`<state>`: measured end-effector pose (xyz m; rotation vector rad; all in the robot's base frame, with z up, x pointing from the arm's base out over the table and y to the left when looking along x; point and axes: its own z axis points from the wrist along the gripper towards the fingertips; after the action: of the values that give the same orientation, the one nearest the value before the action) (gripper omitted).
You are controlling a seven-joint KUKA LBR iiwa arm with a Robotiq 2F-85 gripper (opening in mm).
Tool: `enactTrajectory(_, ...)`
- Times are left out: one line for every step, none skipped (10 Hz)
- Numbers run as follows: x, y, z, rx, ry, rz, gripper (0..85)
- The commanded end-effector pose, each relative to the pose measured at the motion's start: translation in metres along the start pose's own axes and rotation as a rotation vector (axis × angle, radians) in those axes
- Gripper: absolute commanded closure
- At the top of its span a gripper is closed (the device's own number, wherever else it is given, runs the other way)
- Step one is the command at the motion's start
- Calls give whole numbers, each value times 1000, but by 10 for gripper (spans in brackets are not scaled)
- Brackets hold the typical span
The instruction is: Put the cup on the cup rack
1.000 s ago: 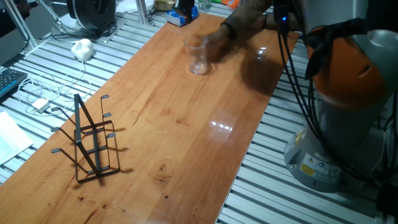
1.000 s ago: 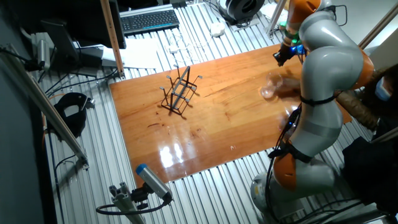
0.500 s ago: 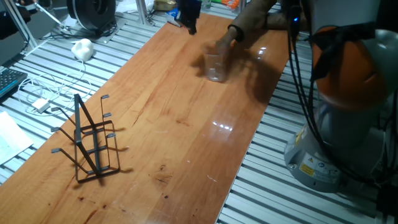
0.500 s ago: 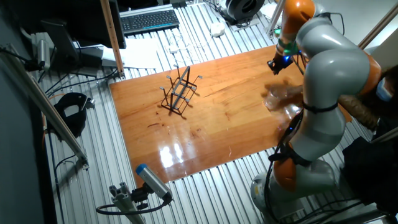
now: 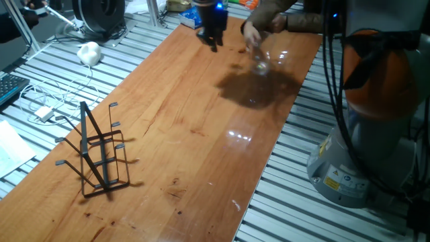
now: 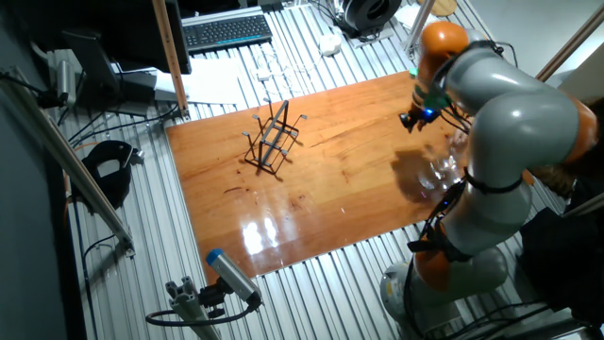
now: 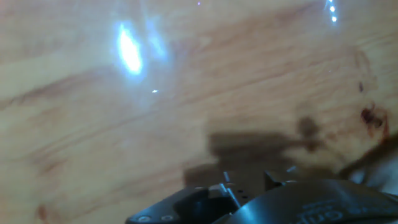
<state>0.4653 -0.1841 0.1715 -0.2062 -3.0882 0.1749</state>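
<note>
Cup [image 5: 259, 59] above glossy wooden table [image 5: 181, 134]

Wooden table [image 5: 175, 128], black keyboard [image 6: 226, 31], white cables [image 5: 37, 101], white crumpled lump [image 5: 89, 52], slatted metal bench [image 6: 160, 236]

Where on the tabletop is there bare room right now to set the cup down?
Bare wood runs from the cup rack up to the shadow under the person's hand, and along the near edge. The far end is crowded: the tool, that hand and the cup bunch there.
</note>
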Motion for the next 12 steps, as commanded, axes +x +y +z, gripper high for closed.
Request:
enactTrajectory(9,-20,7,-13,-13,-24,510)
enactTrajectory(5,-37,15,-27,-30,-55,510)
enactTrajectory(1,-54,22,-46,-41,-83,510)
enactTrajectory(-8,-70,25,-63,-40,-110,510)
enactTrajectory(-17,-82,24,-71,-32,-129,510)
enactTrajectory(-28,-92,22,-74,-31,-147,510)
enactTrajectory(-40,-103,22,-76,-32,-169,510)
enactTrajectory(-55,-115,23,-85,-28,-191,510)
enactTrajectory(-69,-122,23,-97,-17,-204,510)
enactTrajectory(-82,-125,21,-97,-11,-210,510)
enactTrajectory(-92,-126,17,-87,-7,-210,510)
enactTrajectory(-104,-126,12,-81,-1,-212,510)
